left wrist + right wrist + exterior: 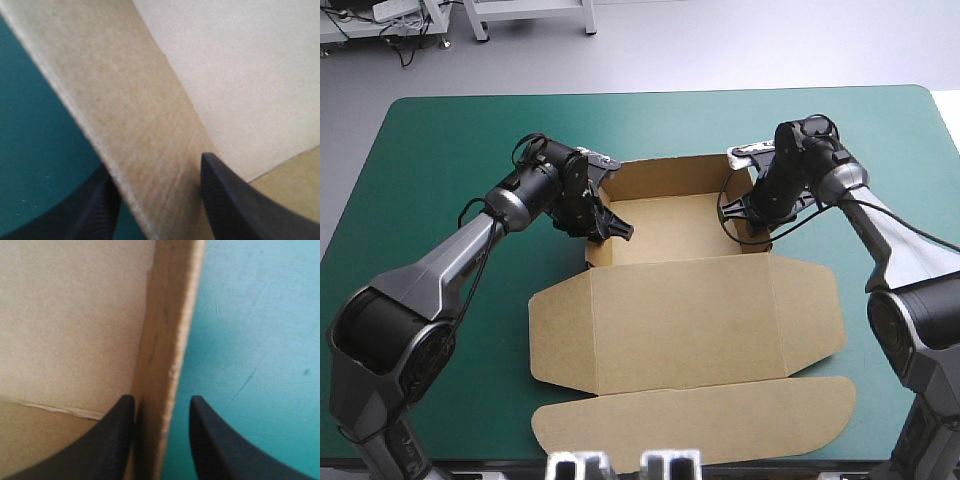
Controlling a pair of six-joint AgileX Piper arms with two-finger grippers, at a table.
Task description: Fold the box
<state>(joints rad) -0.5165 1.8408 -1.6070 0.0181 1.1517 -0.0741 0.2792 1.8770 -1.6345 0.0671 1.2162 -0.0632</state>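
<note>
High view shows the box (665, 238) in the middle of the surface (440, 150), its far part raised into a tray while the lid (685, 320) lies flat toward me. My left claw (610, 228) straddles the left wall (150, 150) and my right claw (748, 228) the right wall (160, 365). I judge the walls still need securing.
</note>
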